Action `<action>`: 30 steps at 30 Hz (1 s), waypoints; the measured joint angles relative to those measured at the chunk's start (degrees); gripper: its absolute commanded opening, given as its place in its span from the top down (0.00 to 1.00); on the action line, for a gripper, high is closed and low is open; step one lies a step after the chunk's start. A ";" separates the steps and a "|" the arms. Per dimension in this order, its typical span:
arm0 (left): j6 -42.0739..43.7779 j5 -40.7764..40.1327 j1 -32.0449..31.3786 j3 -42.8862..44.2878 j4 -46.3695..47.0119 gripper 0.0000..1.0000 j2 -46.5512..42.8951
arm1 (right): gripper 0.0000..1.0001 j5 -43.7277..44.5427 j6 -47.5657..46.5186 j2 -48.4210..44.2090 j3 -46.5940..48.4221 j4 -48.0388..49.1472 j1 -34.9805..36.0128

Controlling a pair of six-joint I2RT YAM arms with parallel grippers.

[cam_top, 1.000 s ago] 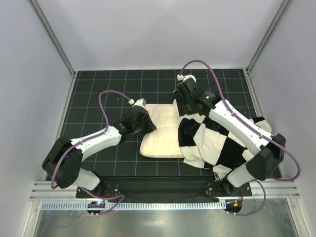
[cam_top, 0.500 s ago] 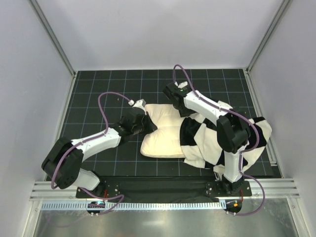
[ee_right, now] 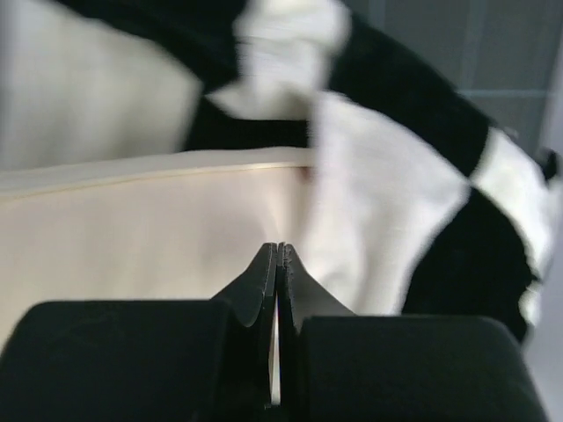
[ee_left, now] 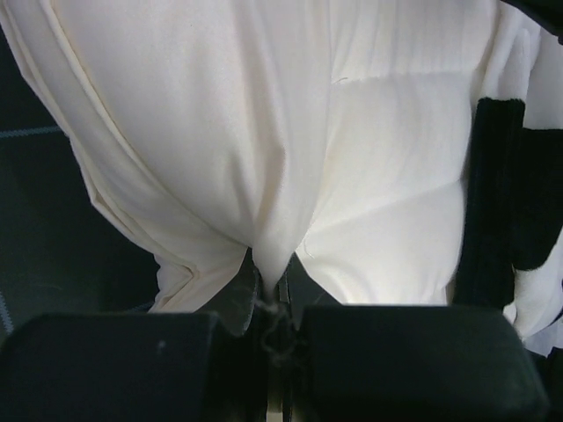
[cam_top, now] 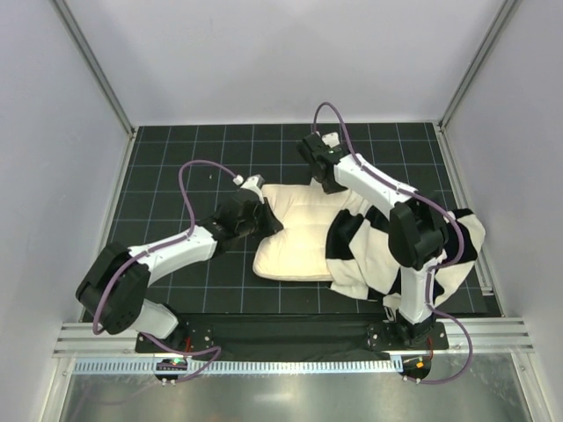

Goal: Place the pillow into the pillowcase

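A robot lab cell: white walls [cam_top: 290, 53], gridded black mat [cam_top: 176, 145].

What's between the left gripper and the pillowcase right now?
Only the bare cream stretch of the pillow: the left gripper pinches its left edge, the pillowcase covers its right end. The top view shows it.

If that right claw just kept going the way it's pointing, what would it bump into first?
Most likely the pillow. The right gripper, shut, aims at its cream face, with the pillowcase edge just beside. Whether the tips already touch is hard to tell.
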 measured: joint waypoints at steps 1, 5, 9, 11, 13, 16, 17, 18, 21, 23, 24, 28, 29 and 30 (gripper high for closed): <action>0.37 0.57 0.00 0.35 0.26 1.00 0.31 | 0.96 -4.37 -1.84 -1.31 -0.31 2.29 0.85; 2.29 3.65 -0.02 4.31 0.35 1.00 2.86 | 0.96 -18.01 -5.29 -6.84 -0.46 8.20 4.33; 3.89 5.88 -0.09 9.05 0.24 1.00 3.80 | 0.84 -29.79 -6.29 -12.02 2.78 10.75 7.10; 4.44 6.34 -0.09 10.84 0.24 1.00 3.65 | 0.62 -29.92 -6.32 -14.01 4.72 10.60 7.52; 4.63 6.67 -0.11 11.41 0.26 1.00 2.99 | 0.56 -27.43 -6.36 -15.41 6.64 9.64 7.04; 4.59 7.06 -0.33 11.10 -0.20 1.00 1.79 | 0.36 -22.99 -6.01 -15.85 7.89 7.54 4.90; 4.57 7.15 -0.37 10.60 -0.22 1.00 1.25 | 0.33 -21.42 -5.73 -15.76 7.58 6.75 4.00; 4.57 7.15 -0.39 10.12 -0.24 1.00 0.81 | 0.28 -19.56 -5.60 -15.69 6.58 6.45 3.17; 4.59 7.13 -0.70 8.17 -0.76 1.00 -1.40 | 0.27 -14.47 -5.18 -15.58 1.99 5.79 0.76; 4.63 7.13 -0.83 7.69 -1.51 1.00 -2.54 | 0.26 -11.45 -4.81 -14.73 -0.50 4.76 -0.57; 4.76 7.13 -0.85 7.61 -1.77 1.00 -2.99 | 0.26 -10.36 -4.57 -14.10 -1.18 4.31 -0.98; 5.18 7.15 -0.96 7.61 -2.08 1.00 -3.45 | 0.27 -6.21 -2.84 -8.68 -2.10 3.06 -2.99; 5.38 7.15 -0.96 7.61 -2.25 1.00 -3.45 | 0.27 -5.38 -2.40 -7.19 -2.40 2.99 -3.39; 5.53 7.15 -0.96 7.61 -2.47 1.00 -3.45 | 0.27 -4.33 -1.97 -5.75 -2.67 2.75 -3.72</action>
